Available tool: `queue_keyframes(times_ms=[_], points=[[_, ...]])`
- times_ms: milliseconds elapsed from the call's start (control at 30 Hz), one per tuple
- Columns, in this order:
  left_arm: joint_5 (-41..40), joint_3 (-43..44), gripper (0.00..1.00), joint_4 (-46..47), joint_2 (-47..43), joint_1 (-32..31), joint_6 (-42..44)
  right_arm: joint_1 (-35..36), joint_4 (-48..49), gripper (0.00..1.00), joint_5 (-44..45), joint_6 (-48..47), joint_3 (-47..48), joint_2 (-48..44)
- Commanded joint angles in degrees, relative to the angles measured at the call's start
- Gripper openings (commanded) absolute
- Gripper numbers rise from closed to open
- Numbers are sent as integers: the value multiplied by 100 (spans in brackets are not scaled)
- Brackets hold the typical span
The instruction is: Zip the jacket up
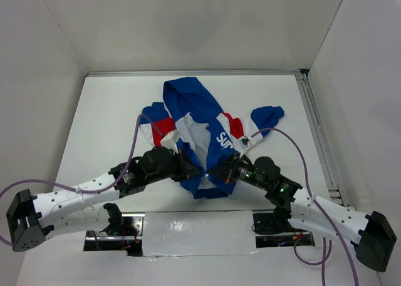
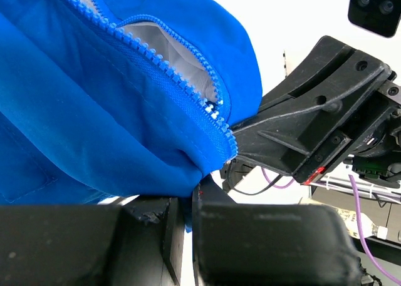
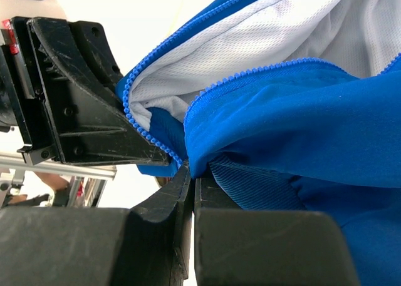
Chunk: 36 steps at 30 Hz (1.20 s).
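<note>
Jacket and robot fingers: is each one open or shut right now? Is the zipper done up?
jacket: lying spread on the table, front open
zipper: undone, its two rows of teeth apart
left fingers: shut, pinching the jacket's bottom edge
right fingers: shut, pinching the jacket's bottom edge on the other side of the opening

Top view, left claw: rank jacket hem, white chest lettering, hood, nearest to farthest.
1. jacket hem: near edge, pinched in the left claw.
2. white lettering: right chest, mid-jacket.
3. hood: far end of the jacket.
</note>
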Motion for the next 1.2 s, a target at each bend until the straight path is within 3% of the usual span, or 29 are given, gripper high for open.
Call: queue_keyframes(times_ms=[0,367,767,1167], points=[[131,182,0,391,-52,-34,174,-30,510,0,150,50,32,-81],[324,165,0,532,9,-25,270,-21,958,0,264,182,-276,-406],[1071,226,0,734,176,-34,464,-21,1292,0,335,173,-540,-609],[1352,113,0,786,290,-42,499,-39,1073,0,862,454,-900,-1584]])
